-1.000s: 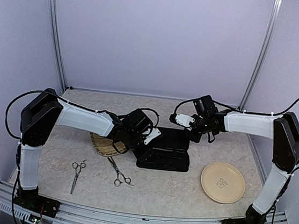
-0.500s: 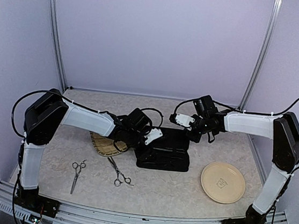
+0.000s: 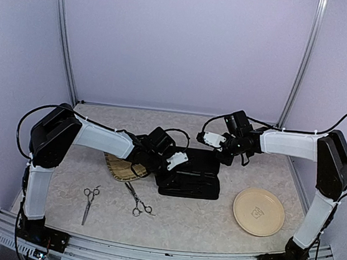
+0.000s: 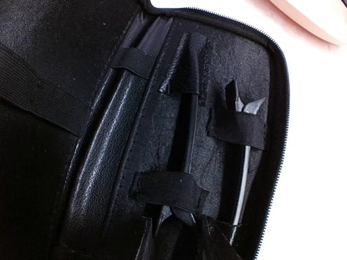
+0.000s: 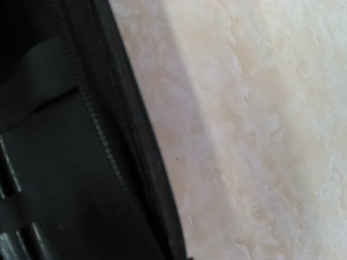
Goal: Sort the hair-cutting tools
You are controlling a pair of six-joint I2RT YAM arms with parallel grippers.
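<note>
The table (image 3: pixel 213 219) carried everything. Mid-table lay the open black zip case (image 3: pixel 197 173), with both arms reaching over it. To its right sat a beige plate (image 3: pixel 258 212). At its left edge was the woven tray (image 3: pixel 116 169), partly under the left arm.

Nearer the front, left of centre, one pair of scissors (image 3: pixel 90 197) lay flat on bare table. The other pair (image 3: pixel 138 201) lay just beside the case's near left corner. The two pairs were apart from each other, and neither touched the tray, plate or case.

In the left wrist view, a black hair clip (image 4: pixel 187 135) sat tucked under two elastic loops inside the case. A second thin clip (image 4: pixel 243 168) sat under its own loop just to the right.

The left gripper (image 4: pixel 179 241) hung low over the first clip's near end. Its fingertips (image 4: pixel 209 241) seemed parted to either side of that end, though they only just reached into the bottom of the view. The right gripper (image 3: pixel 217 151) was at the case's far right edge. Its camera showed only zip and table, so I could not tell whether its jaws were apart or together.

I judged the sort far from finished. Both scissors were untouched on the table, and both clips were in their loops.
</note>
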